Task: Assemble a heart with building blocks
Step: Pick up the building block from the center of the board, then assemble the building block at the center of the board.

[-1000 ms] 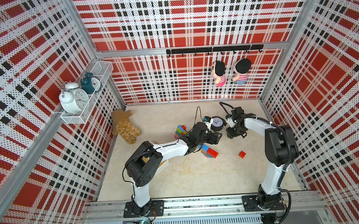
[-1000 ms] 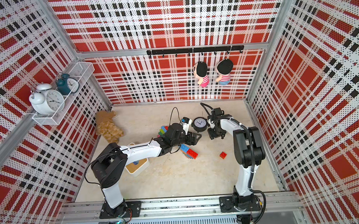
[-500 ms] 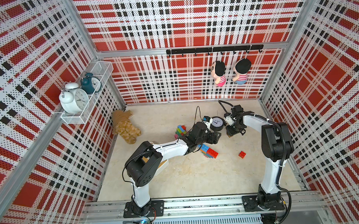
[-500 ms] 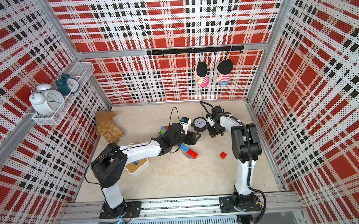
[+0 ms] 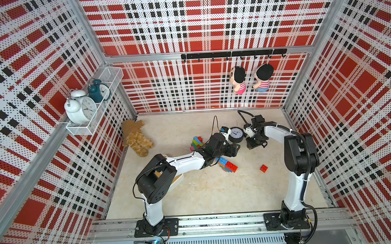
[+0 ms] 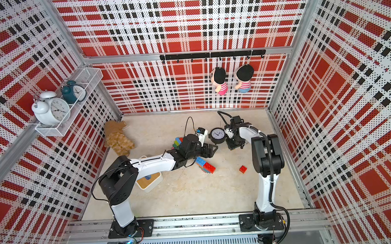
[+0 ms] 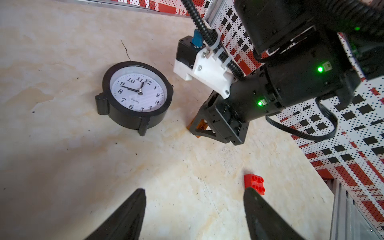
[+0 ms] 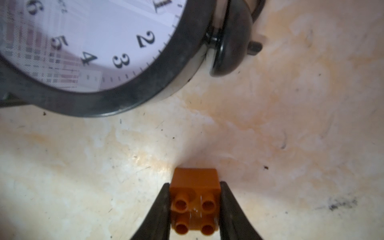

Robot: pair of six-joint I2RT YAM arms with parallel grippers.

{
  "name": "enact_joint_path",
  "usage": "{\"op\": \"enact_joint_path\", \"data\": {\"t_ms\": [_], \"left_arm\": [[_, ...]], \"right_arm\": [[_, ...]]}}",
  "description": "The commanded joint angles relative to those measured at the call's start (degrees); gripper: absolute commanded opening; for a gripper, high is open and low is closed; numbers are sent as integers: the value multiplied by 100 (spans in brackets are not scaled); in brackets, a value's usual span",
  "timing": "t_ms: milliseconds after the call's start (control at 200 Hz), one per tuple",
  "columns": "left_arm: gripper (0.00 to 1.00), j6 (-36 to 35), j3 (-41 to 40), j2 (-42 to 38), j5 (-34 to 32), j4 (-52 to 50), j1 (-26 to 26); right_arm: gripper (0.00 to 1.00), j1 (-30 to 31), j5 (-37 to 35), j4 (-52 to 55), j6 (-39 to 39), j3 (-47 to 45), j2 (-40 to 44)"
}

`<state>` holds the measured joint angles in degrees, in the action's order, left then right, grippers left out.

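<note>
My right gripper is shut on a small orange four-stud brick, which rests on the floor next to the black clock. In both top views that gripper points down at the floor, and the orange brick peeks out beneath it in the left wrist view. My left gripper hangs open with nothing in it, above bare floor. A loose red brick lies by one fingertip. A joined blue and red block piece lies under the left arm. A multicoloured block stack sits behind that arm.
The black clock lies face up between the two grippers. A plush bear lies at the back left. An open white box with a tan inside stands near the left arm's base. Plaid walls close in three sides.
The right gripper's jaws have closed onto the orange brick, and the right arm has swung slightly. The left arm and gripper have barely moved.
</note>
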<state>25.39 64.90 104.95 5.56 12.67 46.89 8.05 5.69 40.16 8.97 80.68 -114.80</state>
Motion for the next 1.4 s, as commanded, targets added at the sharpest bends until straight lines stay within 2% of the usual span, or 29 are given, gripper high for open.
{"op": "enact_joint_path", "data": {"t_ms": [0,180,331,466,676,927,1398], "left_arm": [[78,125,-435,-550,-193,153,-119],[82,746,-1675,-1594,-259,576,-598],[88,998,-2337,-2085,-68,623,-962],[91,1001,-2447,-1950,415,632,-1120],[82,1007,-2463,-1544,913,802,-1087],[79,978,-2441,-1288,1028,869,-985],[72,963,-2527,-1028,1008,973,-893]], "right_arm": [[21,6,35,-193,-205,-218,466],[0,494,-147,-519,-656,-888,1521],[0,1070,201,-244,-628,-1191,2243],[0,1620,470,324,-373,-1232,2566],[0,2264,427,1363,-268,-852,2509],[0,2796,213,1774,-308,-502,2294],[0,3068,42,1890,-115,-431,1953]]}}
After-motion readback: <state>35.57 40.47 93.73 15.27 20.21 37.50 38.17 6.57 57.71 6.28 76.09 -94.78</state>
